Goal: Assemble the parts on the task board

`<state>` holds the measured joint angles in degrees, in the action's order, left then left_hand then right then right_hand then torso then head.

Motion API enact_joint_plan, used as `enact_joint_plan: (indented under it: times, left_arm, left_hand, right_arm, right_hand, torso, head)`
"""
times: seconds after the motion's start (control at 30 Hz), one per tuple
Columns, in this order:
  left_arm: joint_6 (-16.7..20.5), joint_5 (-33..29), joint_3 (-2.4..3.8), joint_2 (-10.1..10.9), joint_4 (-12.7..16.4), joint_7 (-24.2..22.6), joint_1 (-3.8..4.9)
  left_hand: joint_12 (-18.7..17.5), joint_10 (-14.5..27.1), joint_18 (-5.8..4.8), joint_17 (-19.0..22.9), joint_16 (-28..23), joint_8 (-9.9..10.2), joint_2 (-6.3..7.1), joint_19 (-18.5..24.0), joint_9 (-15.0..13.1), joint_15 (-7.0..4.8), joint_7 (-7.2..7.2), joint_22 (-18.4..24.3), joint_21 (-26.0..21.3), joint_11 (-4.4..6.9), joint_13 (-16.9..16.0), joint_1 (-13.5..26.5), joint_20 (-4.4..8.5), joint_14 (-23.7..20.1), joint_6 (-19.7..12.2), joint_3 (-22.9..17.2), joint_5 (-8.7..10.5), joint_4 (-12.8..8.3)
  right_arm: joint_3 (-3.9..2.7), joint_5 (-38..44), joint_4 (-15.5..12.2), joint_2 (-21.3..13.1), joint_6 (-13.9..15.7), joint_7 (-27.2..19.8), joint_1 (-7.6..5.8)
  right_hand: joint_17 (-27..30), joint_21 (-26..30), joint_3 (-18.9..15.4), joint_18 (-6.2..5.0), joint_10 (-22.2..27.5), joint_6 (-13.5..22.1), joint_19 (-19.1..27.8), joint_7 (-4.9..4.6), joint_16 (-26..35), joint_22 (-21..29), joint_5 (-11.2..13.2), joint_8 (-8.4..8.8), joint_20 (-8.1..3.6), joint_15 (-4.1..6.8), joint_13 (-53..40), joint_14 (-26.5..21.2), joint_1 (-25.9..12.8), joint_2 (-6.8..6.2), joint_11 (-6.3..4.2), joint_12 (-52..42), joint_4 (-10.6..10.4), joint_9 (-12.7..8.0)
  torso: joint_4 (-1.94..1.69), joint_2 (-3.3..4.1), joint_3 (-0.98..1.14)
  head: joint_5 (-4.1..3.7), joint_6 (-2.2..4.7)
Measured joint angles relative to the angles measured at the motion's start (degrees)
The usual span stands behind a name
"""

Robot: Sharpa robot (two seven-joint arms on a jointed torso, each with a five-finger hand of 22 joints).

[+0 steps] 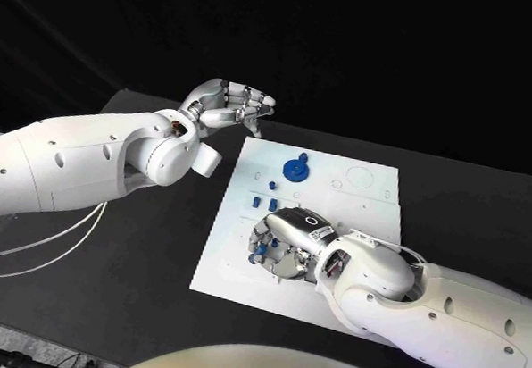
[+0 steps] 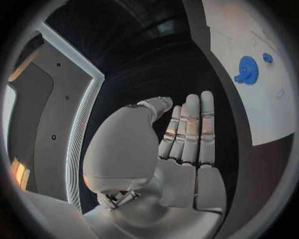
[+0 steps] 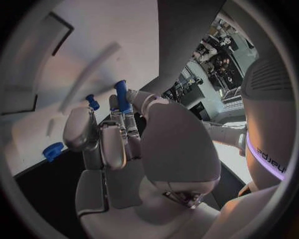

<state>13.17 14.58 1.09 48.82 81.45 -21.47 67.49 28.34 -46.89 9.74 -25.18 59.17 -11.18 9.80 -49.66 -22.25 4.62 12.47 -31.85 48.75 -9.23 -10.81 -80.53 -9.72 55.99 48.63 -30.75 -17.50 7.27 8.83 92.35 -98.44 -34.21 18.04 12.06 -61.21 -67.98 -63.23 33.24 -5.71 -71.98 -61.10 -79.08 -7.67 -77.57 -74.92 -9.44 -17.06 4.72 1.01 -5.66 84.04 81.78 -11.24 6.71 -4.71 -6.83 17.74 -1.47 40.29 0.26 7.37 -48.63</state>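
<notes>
Right hand [image 1: 288,240] pinching blue part [image 3: 121,96] over task board [image 1: 224,269], left hand [image 1: 227,105] empty, fingers apart, off its far corner

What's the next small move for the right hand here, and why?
Probably lift the right hand slightly higher over the task board: in the right wrist view it pinches a blue peg between its fingertips, well above the board. The left hand hangs off the board, holding nothing.
</notes>
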Motion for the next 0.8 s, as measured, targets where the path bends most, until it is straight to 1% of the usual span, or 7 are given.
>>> enact_joint_plan:
  times: [0.43, 0.6, 0.63, 0.77, 0.8]
  left_arm:
    - [0.0, 0.1, 0.00, 0.1, 0.1, 0.0, 0.00]
    - [0.0, 0.1, 0.00, 0.2, 0.1, 0.0, 0.00]
    - [0.0, 0.1, 0.00, 0.2, 0.1, 0.0, 0.01]
    - [0.0, 0.1, 0.00, 0.2, 0.2, 0.0, 0.01]
    - [0.0, 0.1, 0.00, 0.2, 0.2, 0.0, 0.01]
  left_hand:
    - [0.0, 0.0, 0.00, 0.0, 0.0, 0.0, 0.00, 0.0, 0.0, 0.00, 0.00, 0.0, 0.0, 0.00, 0.0, 0.0, 0.00, 0.0, 0.0, 0.0, 0.00, 0.0]
    - [0.0, 0.0, 0.00, 0.0, -0.1, 0.0, 0.00, 0.0, 0.0, 0.00, -0.03, 0.0, 0.0, 0.02, 0.0, 0.0, 0.00, 0.0, 0.0, 0.0, 0.00, 0.0]
    - [0.0, 0.2, 0.00, 0.0, -0.2, 0.0, 0.00, 0.0, 0.0, 0.00, -0.20, 0.0, 0.0, 0.22, 0.0, 0.0, 0.00, 0.0, -0.2, 0.0, 0.00, 0.0]
    - [0.0, 0.2, 0.01, 0.0, -0.2, 0.0, 0.00, 0.0, 0.0, 0.00, -0.20, 0.0, 0.0, 0.21, 0.1, 0.0, 0.00, 0.0, -0.2, 0.0, 0.00, 0.0]
    - [0.0, 0.2, 0.01, 0.0, -0.2, 0.0, 0.00, 0.0, 0.0, 0.00, -0.20, 0.0, 0.0, 0.22, 0.1, 0.0, 0.00, 0.0, -0.2, 0.0, 0.00, 0.0]
  right_arm:
    - [0.02, 1.4, 0.5, 0.5, -0.5, 0.3, 0.06]
    - [0.04, 1.7, 0.7, 0.8, -0.7, 0.3, 0.11]
    - [0.06, 1.8, 0.7, 0.9, -0.7, 0.4, 0.12]
    - [0.11, 2.0, 0.7, 1.0, -0.8, 0.5, 0.15]
    - [0.11, 2.1, 0.7, 1.0, -0.8, 0.5, 0.16]
  right_hand:
    - [0.0, 0.2, -0.1, 0.00, 0.0, 0.0, 0.0, 0.00, 0.0, 0.0, 0.0, 0.01, 0.00, 0.00, -0.2, 0.0, -0.1, -0.14, 0.00, -0.3, 0.2, 0.0]
    - [0.2, 0.4, -0.1, 0.00, 0.0, 0.0, 0.1, 0.00, 0.0, 0.0, 0.0, 0.01, -0.12, -0.01, -0.2, 0.0, -0.3, 0.01, 0.00, -0.3, 0.2, 0.1]
    - [0.2, 0.4, -0.1, -0.01, 0.0, 0.0, 0.2, 0.00, 0.0, 0.0, 0.0, 0.01, -0.21, -0.01, -0.2, 0.0, -0.3, 0.01, 0.00, -0.3, 0.2, 0.1]
    - [0.7, 0.8, -0.5, -0.01, 0.0, 0.2, 0.4, -0.15, 0.4, 0.0, 0.0, -0.23, 0.00, -0.01, -0.2, 0.0, -0.5, 0.22, 0.00, -0.3, 0.7, 0.3]
    - [0.8, 0.9, -0.5, -0.01, 0.0, 0.4, 0.4, 0.04, 0.4, 0.0, 0.0, -0.24, 0.00, -0.01, -0.2, 0.0, -0.8, -0.02, 0.00, -0.3, 0.8, 0.4]
  torso:
    - [-0.01, 0.02, -0.02]
    - [0.05, 0.00, -0.01]
    - [0.05, 0.00, 0.00]
    - [0.02, -0.02, 0.00]
    - [0.03, -0.02, 0.00]
  head:
    - [0.18, -0.27]
    - [0.19, -0.36]
    - [0.16, -0.38]
    - [0.09, -0.43]
    - [0.09, -0.44]
